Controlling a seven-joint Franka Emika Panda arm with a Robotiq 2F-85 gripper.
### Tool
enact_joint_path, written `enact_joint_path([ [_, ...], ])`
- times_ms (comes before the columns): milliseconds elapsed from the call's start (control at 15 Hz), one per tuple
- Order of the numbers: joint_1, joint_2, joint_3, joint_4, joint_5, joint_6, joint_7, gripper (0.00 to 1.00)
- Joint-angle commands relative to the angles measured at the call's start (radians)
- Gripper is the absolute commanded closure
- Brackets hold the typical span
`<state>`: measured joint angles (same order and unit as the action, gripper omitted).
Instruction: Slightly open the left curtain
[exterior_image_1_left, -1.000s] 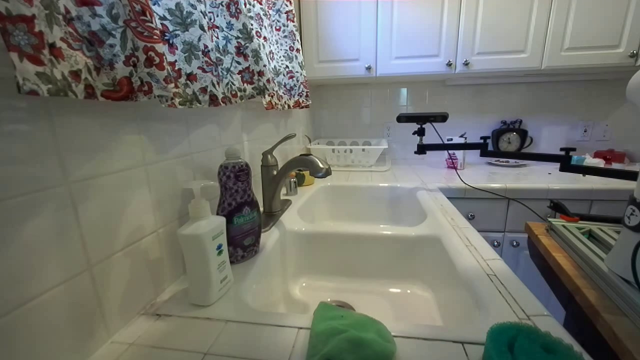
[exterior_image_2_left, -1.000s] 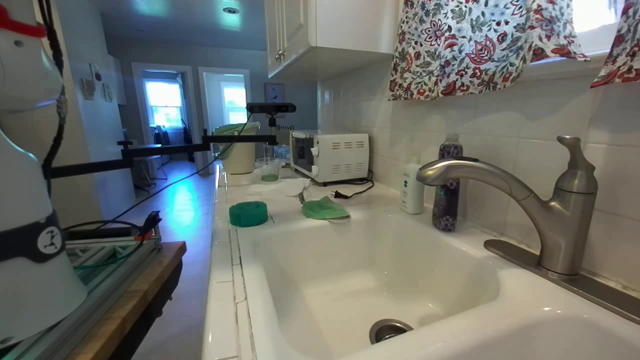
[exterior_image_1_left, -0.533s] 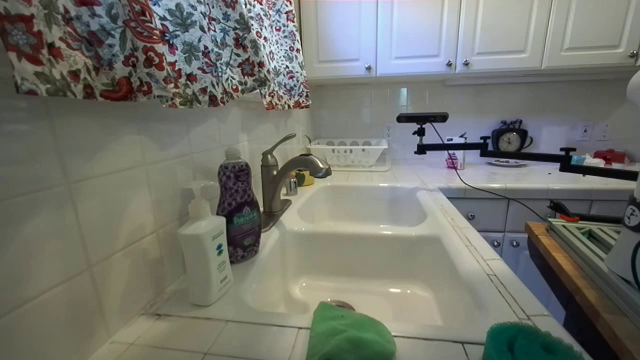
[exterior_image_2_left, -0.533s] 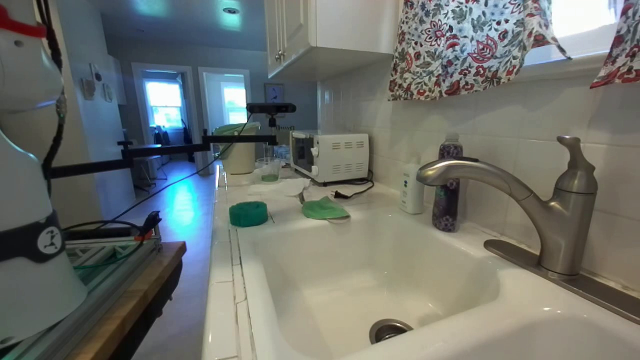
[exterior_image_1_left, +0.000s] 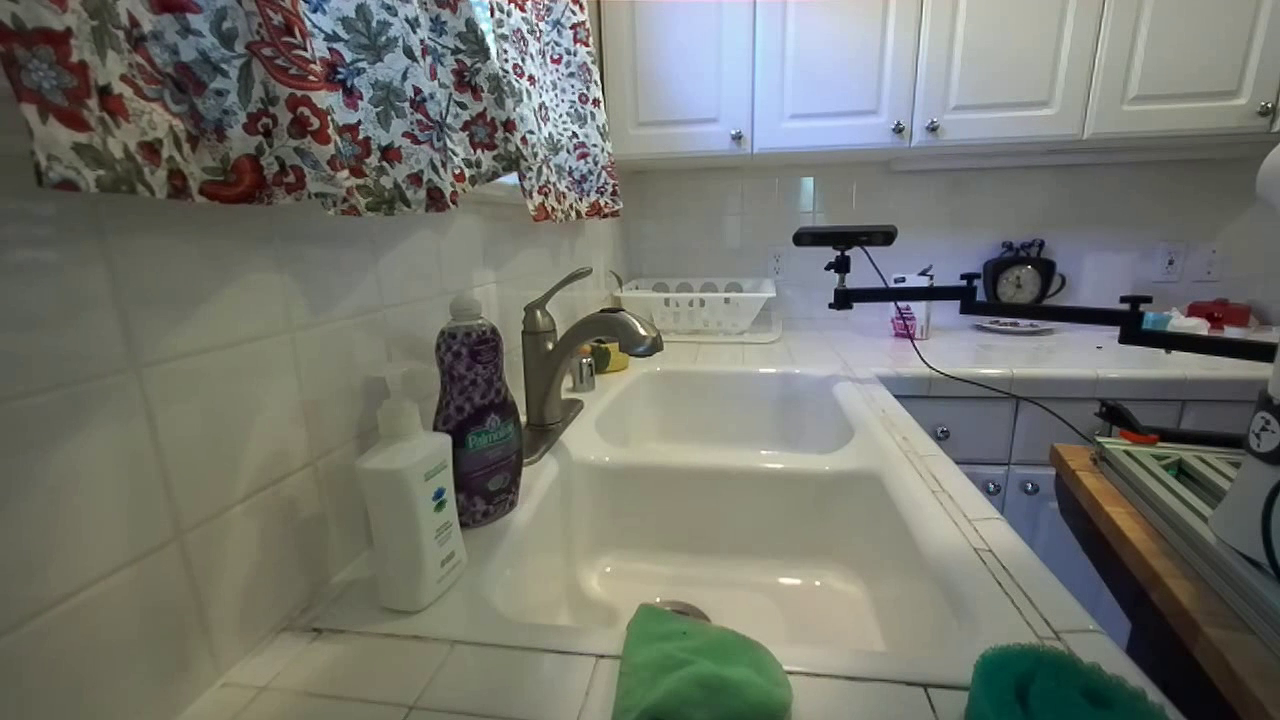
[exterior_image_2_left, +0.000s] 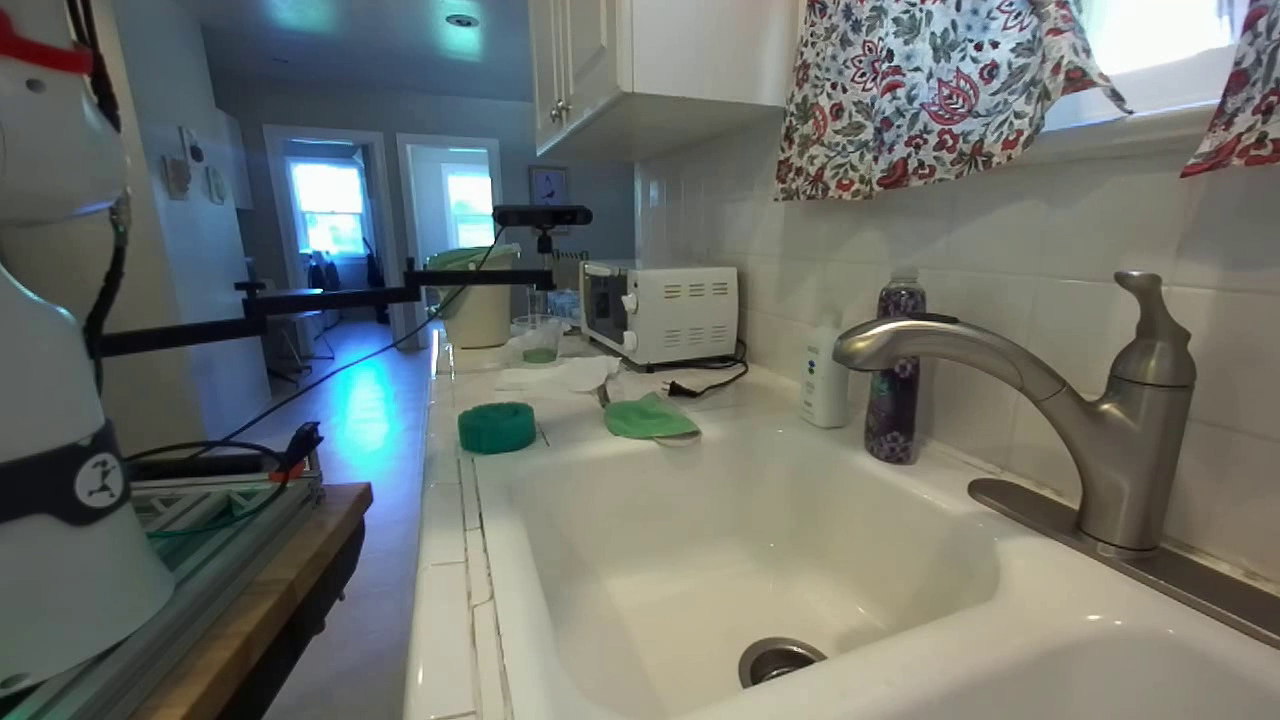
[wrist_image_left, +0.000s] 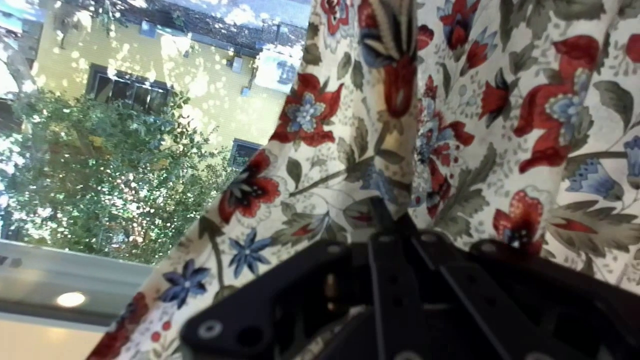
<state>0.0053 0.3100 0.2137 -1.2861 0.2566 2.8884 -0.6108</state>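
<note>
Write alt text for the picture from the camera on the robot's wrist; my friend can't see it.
A black claw pinches a fold of a flowered curtain, red and blue blooms on white. Left of the fabric, an uncovered part of a window shows leafy greenery and a yellow building outside.

Arm (exterior_image_2_left: 50, 585) upright at 9 o'clock in an exterior view; gripper (wrist_image_left: 393, 222) pinched tight at 5 o'clock in the wrist view, pointing to 12.
</note>
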Motion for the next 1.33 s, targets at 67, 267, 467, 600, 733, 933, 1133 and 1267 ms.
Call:
enact_joint_path([
  [67, -0.036, -0.031, 0.073, -0.048, 0.047, -0.023, -0.097, 1.0],
  [267, -0.048, -0.035, 0.11, -0.063, 0.048, -0.023, -0.119, 1.0],
  [467, -0.057, -0.04, 0.144, -0.072, 0.059, -0.023, -0.147, 1.0],
  [600, -0.066, -0.046, 0.171, -0.08, 0.066, -0.026, -0.168, 1.0],
  [733, -0.073, -0.051, 0.2, -0.09, 0.076, -0.024, -0.19, 1.0],
  [933, -0.082, -0.053, 0.236, -0.097, 0.091, -0.028, -0.221, 1.0],
  [1133, -0.094, -0.051, 0.27, -0.105, 0.107, -0.027, -0.249, 1.0],
  [1267, -0.1, -0.048, 0.29, -0.107, 0.113, -0.026, -0.263, 1.0],
])
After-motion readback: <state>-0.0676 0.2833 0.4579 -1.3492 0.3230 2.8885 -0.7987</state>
